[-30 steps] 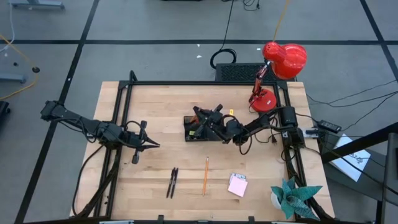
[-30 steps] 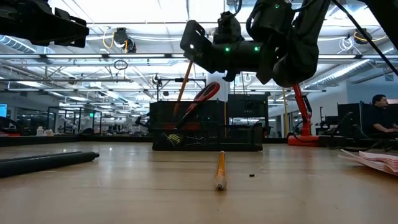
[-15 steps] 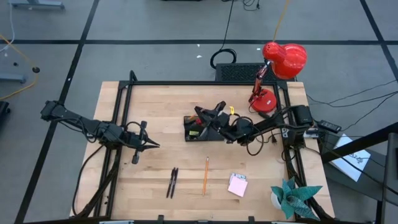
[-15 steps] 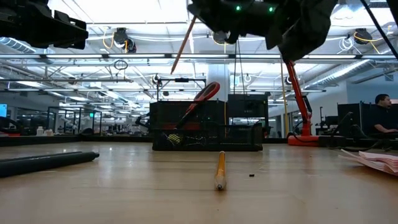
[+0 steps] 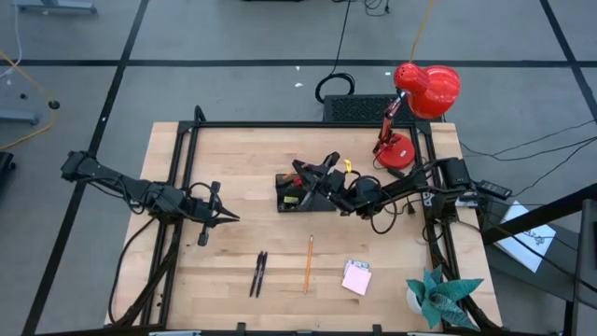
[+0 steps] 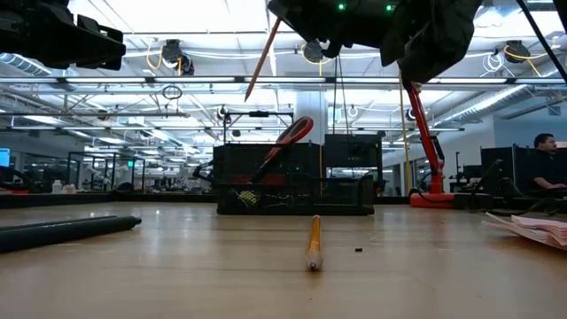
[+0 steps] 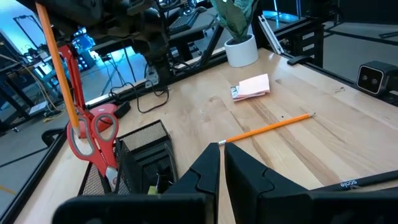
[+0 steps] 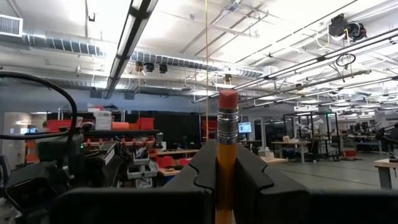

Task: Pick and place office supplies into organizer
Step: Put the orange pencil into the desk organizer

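Orange pencil pinched in right gripper, above black mesh organizer; keep upright, centre over tall section, lower, then release. Left gripper shut, empty, parked well left.

A wooden table with a black metal frame stands on a grey floor crossed by dark lines. Just inside the table's edge at about one o'clock sits a red desk lamp, a black ribbed box beside it at twelve. A teal paper plant in a white pot stands near the five o'clock corner. Looking level across the table, the hall is wide and open: long ceiling strip lights, pipes and trusses overhead, glass partitions and benches with equipment. A person sits at a desk far off at three o'clock.
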Robot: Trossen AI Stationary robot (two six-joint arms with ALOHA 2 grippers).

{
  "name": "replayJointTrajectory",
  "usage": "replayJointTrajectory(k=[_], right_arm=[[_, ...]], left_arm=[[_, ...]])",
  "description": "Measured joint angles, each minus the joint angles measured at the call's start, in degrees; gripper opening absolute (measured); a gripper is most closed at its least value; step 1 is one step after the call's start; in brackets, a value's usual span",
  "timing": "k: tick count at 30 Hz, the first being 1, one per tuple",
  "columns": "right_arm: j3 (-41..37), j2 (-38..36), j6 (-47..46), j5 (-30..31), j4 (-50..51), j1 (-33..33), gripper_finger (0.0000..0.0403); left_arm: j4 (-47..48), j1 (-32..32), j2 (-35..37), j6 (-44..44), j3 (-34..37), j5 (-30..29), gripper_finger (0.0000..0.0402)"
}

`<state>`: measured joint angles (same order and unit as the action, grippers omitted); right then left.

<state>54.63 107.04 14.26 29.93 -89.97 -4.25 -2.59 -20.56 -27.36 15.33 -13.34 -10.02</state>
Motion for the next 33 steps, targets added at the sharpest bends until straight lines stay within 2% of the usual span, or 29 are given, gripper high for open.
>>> replayJointTrajectory(k=[6,13,23,33], right_arm=[[0.0,0.0,0.12,0.09,0.38,0.0,0.0013],[-0.04,0.44,0.21,1.39,5.59,0.14,0.0013],[-0.07,7.8,-3.17,3.06,0.22,2.3,0.0013],[-0.25,9.51,-7.36,5.95,1.72,2.94,0.0013]], left_arm=[[0.02,0.0,-0.01,-0.02,0.0,0.02,0.0031],[-0.05,0.0,0.0,0.02,0.0,0.02,0.0031],[-0.5,-0.04,-0.01,-0.07,0.0,0.02,0.0031],[-0.44,-0.04,0.01,-0.09,0.0,0.04,0.0031]])
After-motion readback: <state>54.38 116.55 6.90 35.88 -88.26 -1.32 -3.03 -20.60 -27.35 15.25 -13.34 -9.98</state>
